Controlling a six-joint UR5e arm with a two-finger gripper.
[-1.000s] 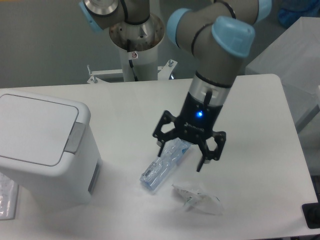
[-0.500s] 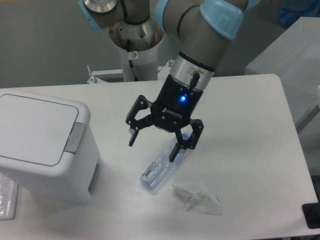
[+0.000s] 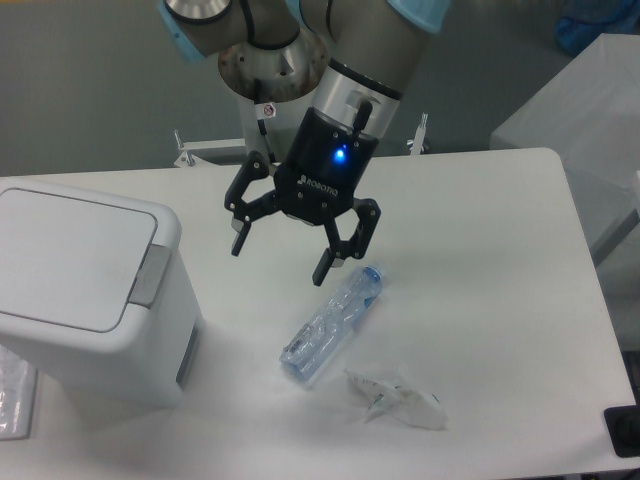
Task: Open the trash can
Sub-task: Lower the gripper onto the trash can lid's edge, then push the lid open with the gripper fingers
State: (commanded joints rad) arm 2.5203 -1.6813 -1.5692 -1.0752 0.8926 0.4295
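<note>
The trash can (image 3: 85, 300) is a large white boxy bin at the left of the table, its flat lid down. A grey push tab (image 3: 151, 274) sits at the lid's right rim. My gripper (image 3: 282, 262) hangs open above the table, to the right of the can and a little higher than the tab, with nothing between its fingers. About a hand's width of table separates its nearer fingertip (image 3: 238, 245) from the can.
A clear plastic bottle (image 3: 331, 324) lies on the table below and right of the gripper. Crumpled clear plastic (image 3: 398, 398) lies near the front edge. Another clear plastic item (image 3: 15, 395) pokes out at the can's front left.
The gripper has risen off the bottle and travelled left toward the trash can, staying open. The bottle, plastic scrap and can have not moved.
</note>
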